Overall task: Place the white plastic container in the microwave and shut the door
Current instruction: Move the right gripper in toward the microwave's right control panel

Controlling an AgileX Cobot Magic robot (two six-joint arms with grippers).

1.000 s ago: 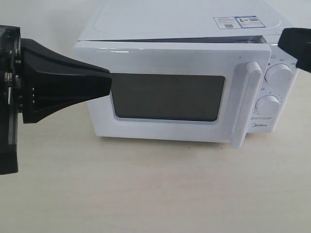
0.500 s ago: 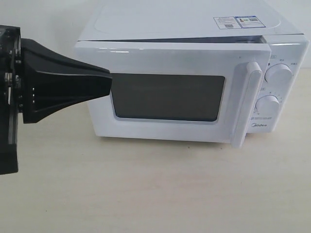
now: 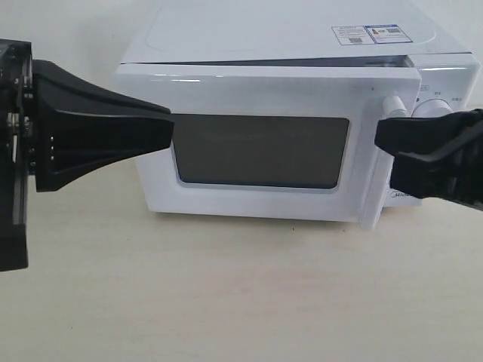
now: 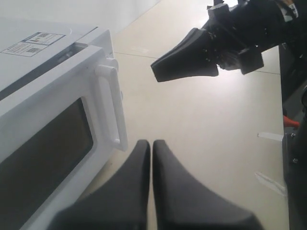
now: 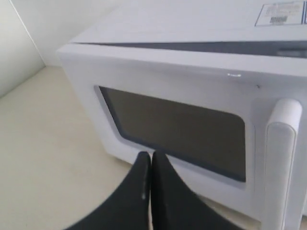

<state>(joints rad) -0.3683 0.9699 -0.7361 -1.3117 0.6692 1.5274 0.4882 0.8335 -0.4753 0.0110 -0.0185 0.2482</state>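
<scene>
The white microwave (image 3: 249,34) stands mid-table. Its door (image 3: 264,94) with the dark window (image 3: 260,151) looks a crack ajar, with a dark gap along its top edge. My left gripper (image 3: 170,132) is shut and empty, its tip at the window's hinge-side edge; in the left wrist view its tips (image 4: 151,143) sit below the bar handle (image 4: 109,103). My right gripper (image 3: 377,137) is shut and empty, just in front of the handle (image 3: 371,211), covering the dials. Its tips (image 5: 151,154) point sideways at the door's front. The white plastic container is not in view.
Pale wooden tabletop (image 3: 241,294) spreads in front of the microwave. A sticker (image 3: 367,34) lies on the microwave's top. The right arm's black gripper (image 4: 184,60) shows in the left wrist view, beyond the handle.
The right gripper left the top right corner of view, then came back in from the right in front of the handle and dials. The left gripper and door have not moved.
</scene>
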